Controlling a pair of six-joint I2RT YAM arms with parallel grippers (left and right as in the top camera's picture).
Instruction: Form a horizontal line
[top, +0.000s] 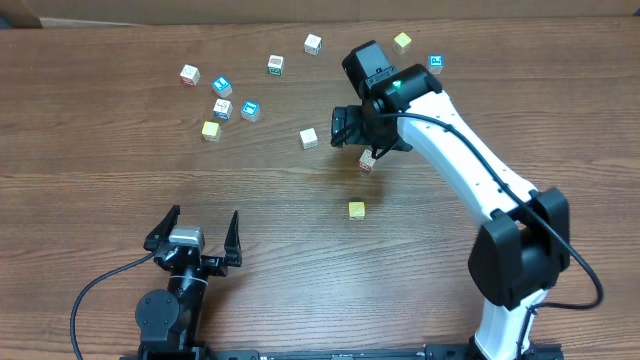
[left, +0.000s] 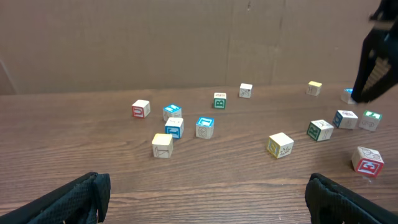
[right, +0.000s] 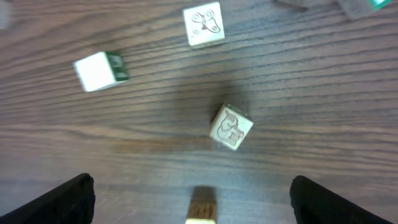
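1. The right gripper (right: 193, 183) hangs over the middle of the table (top: 100, 190). Its two fingers are spread wide with nothing between them, so it has hold of nothing.
2. Right under it a printed cube (top: 367, 161) sits on the wood, turned at an angle to the grain and touching neither finger.
3. A yellow cube (top: 357, 210) lies near of the printed cube and apart from it. A white cube (top: 309, 138) lies to its left, also apart.
4. The left gripper (top: 205, 213) sits at the near left. Its jaws are as wide apart as the right one's and empty, and it is well apart from every cube.
5. The horizontal line is not yet formed: the cubes lie singly across the far half of the table, in no straight row.
6. The far-left group (top: 222, 108) holds five cubes: a red-marked one farthest left, three with blue marks in the middle, and a pale yellow one nearest.
7. In the left wrist view two of the blue-marked cubes stand one behind the other and very close. Whether they touch I cannot tell.
8. Farther right along the far side lie a green-marked cube (top: 276, 65), a whitish cube (top: 313, 44) and a pale yellow cube (top: 402, 41). A blue-marked cube (top: 436, 63) lies just beside the right arm (top: 470, 160).
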